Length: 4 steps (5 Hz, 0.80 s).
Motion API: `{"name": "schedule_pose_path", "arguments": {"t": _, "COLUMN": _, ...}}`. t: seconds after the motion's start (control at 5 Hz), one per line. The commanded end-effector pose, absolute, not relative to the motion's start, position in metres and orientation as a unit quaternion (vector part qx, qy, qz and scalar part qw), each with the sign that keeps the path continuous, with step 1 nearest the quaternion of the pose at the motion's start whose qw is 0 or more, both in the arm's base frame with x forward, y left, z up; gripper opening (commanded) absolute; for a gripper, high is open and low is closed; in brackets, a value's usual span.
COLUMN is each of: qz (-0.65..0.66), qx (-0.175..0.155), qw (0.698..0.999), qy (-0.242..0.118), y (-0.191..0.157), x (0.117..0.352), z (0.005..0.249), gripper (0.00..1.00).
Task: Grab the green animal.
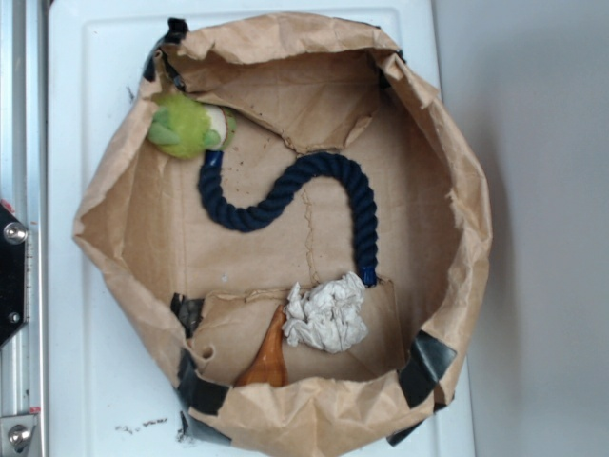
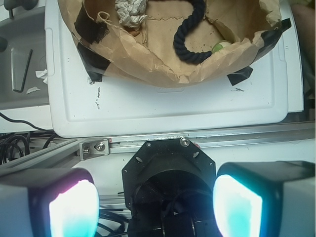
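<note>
Pre-grasp – gripper (image 2: pixel 155 202) parked outside the paper bag (image 1: pixel 447 152), jaws spread wide, pinching nothing.
Green animal (image 1: pixel 187 127) tucked against bag wall at about 10 o'clock in exterior view, touching end of navy rope (image 1: pixel 285 190); long axis roughly 9-to-3. From wrist cam, lies up at about 1 o'clock from jaws, well apart – only a sliver (image 2: pixel 220 47) over the rim. Exterior shows whole toy, no gripper; white paper ball (image 1: pixel 326 314) sits opposite.
</note>
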<state>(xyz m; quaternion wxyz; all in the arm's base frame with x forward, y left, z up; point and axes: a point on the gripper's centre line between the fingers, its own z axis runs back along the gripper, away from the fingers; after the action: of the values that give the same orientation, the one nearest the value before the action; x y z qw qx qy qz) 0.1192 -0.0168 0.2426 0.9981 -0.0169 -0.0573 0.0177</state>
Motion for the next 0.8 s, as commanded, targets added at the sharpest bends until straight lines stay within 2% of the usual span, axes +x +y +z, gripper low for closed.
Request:
{"name": "schedule_pose_path", "arguments": {"t": 0.0, "qz": 0.018, "qx": -0.017, "qw": 0.998, "qy": -0.057, "y": -0.017, "x": 0.119, "z": 0.243, "gripper": 1.0}}
{"name": "schedule_pose_path", "arguments": {"t": 0.2, "qz": 0.103, "qx": -0.015, "qw": 0.99, "qy": -0.093, "y": 0.033, "x": 0.169, "z": 0.234, "gripper": 1.0}}
{"name": "schedule_pose_path", "arguments": {"t": 0.4, "qz": 0.175, "qx": -0.012, "qw": 0.978, "qy": -0.111, "y": 0.059, "x": 0.212, "z": 0.216, "gripper": 1.0}}
{"name": "schedule_pose_path", "arguments": {"t": 0.6, "qz": 0.249, "qx": -0.001, "qw": 0.958, "qy": -0.143, "y": 0.075, "x": 0.257, "z": 0.194, "gripper": 1.0}}
